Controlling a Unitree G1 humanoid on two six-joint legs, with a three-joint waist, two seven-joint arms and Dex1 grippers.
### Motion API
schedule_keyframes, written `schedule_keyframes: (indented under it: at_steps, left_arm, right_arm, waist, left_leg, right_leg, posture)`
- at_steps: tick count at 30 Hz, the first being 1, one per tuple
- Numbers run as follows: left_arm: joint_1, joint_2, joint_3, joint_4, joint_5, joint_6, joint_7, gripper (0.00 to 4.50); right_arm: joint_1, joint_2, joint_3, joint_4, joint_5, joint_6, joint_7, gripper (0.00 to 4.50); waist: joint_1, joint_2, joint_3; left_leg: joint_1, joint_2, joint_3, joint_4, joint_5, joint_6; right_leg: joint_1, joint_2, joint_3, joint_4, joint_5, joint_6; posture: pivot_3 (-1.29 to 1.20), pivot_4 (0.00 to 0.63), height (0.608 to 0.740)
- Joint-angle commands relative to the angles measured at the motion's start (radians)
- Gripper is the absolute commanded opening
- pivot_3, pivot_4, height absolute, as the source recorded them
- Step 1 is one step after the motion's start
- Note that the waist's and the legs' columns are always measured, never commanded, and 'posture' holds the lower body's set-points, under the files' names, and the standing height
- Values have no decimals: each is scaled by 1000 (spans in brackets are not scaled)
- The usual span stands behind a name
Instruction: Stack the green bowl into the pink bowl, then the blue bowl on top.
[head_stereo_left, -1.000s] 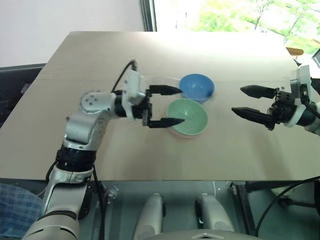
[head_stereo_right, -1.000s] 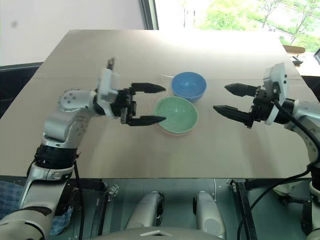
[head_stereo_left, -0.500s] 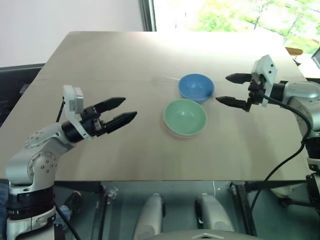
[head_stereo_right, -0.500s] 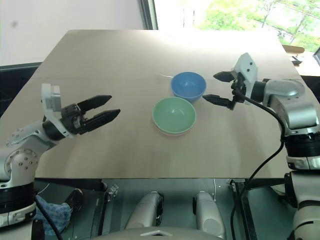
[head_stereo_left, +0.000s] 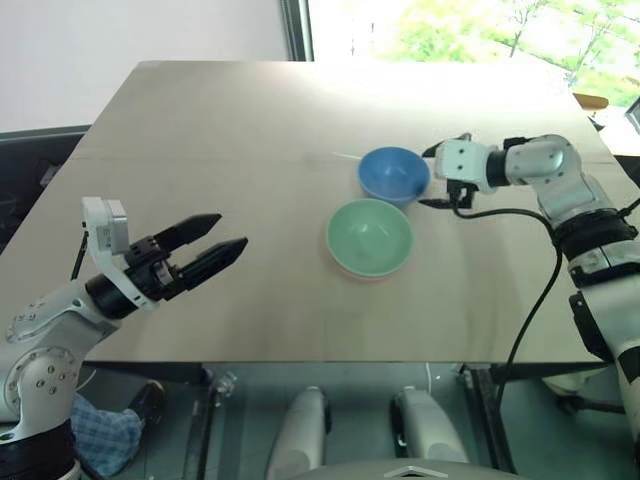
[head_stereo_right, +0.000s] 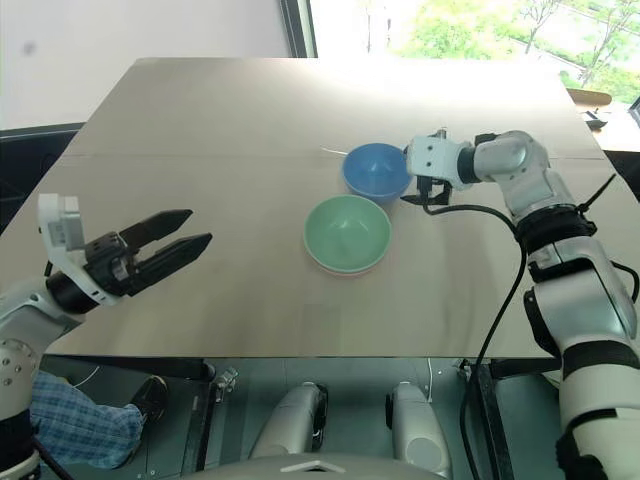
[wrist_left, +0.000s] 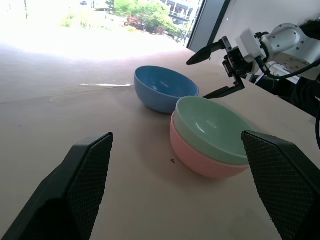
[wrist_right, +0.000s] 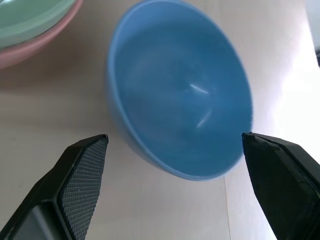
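Observation:
The green bowl (head_stereo_left: 370, 235) sits nested inside the pink bowl (wrist_left: 200, 157) near the middle of the table. The blue bowl (head_stereo_left: 393, 172) stands upright just behind them, touching or nearly touching the stack. My right gripper (head_stereo_left: 428, 178) is open right beside the blue bowl's right side. One finger is up by the rim and the other is low near the tabletop. In the right wrist view the blue bowl (wrist_right: 180, 90) lies between the spread fingers (wrist_right: 82, 180). My left gripper (head_stereo_left: 233, 229) is open and empty, well to the left of the bowls, pointing toward them.
The bowls stand on a light wooden table (head_stereo_left: 200, 120) with bare surface on all sides of them. A window lies beyond the far edge. A dark chair or bench sits off the left side.
My left gripper has drawn back from the green bowl to the front left, empty. My right gripper has swung in from the right and rolled, and is now at the blue bowl's side.

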Motion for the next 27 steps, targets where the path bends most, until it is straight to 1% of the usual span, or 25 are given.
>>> schedule_keyframes:
  at_steps: [1,5,11,13,14,15,16,19,20,23,24,27]
  left_arm:
    - [18,17,51,-46,-33,-3,14,4361]
    - [37,15,51,-54,-36,-11,16,4361]
    - [12,31,49,-25,-42,-20,2,4361]
    - [-2,44,49,-19,-49,-17,-4,4500]
    - [-7,53,48,-18,-44,-20,-11,4500]
    - [-8,61,46,-17,-38,-22,-18,4500]
    - [-13,65,43,-12,-33,-25,-18,4500]
    - [-19,70,29,5,-11,-37,-29,4500]
    - [-23,67,25,6,-13,-38,-30,4500]
    - [-32,59,13,1,-12,-46,-26,4500]
    - [-36,60,11,2,-10,-50,-25,4500]
    - [-45,64,8,12,-2,-54,-29,4500]
  right_arm:
    - [-50,9,14,46,-51,-119,-13,4500]
    - [-72,52,36,94,-106,-176,-49,4500]
    - [-105,102,76,156,-205,-222,-146,4500]
    - [-114,114,78,175,-219,-223,-165,3986]
    - [-116,117,78,183,-227,-225,-171,3961]
    - [-118,120,78,190,-232,-228,-177,3642]
    - [-120,122,76,197,-236,-230,-180,3138]
    - [-120,125,73,211,-246,-236,-188,2013]
    - [-120,126,70,215,-245,-236,-186,1537]
    - [-113,122,68,221,-249,-243,-188,377]
    - [-113,120,67,223,-250,-246,-187,72]
    - [-115,113,70,230,-257,-258,-184,27]
  waist:
    - [-1,0,0]
    - [-2,0,0]
    - [-1,0,0]
    - [2,0,0]
    - [2,0,0]
    - [1,0,0]
    - [0,0,0]
    - [-1,0,0]
    - [-3,0,0]
    - [-4,0,0]
    - [-4,0,0]
    - [-3,0,0]
  left_leg:
    - [0,0,0,0,0,0]
    - [0,0,0,0,0,0]
    - [0,0,0,0,1,-1]
    - [0,0,0,0,1,-2]
    - [0,0,0,0,2,-3]
    - [0,0,0,0,2,-3]
    - [0,0,0,0,2,-3]
    - [0,0,0,0,1,-3]
    - [0,0,0,0,1,-3]
    - [0,0,0,-1,1,-2]
    - [0,0,1,-1,1,-2]
    - [0,0,1,-1,1,-2]
  right_leg:
    - [0,0,0,0,0,0]
    - [0,0,0,0,0,0]
    - [0,0,0,1,0,0]
    - [0,0,0,1,0,0]
    - [0,0,0,0,0,0]
    - [0,0,0,0,0,0]
    - [0,0,0,1,0,0]
    - [0,0,1,1,0,0]
    - [0,0,1,1,0,0]
    - [-1,1,1,1,0,0]
    - [-1,1,1,1,0,0]
    - [-1,0,1,1,0,0]
  posture:
    - [0,150,740]
    - [0,150,740]
    - [0,150,740]
    - [0,150,740]
    - [0,150,740]
    - [0,150,740]
    - [0,150,740]
    - [0,150,740]
    - [0,150,740]
    - [0,150,740]
    - [0,150,740]
    - [0,150,740]
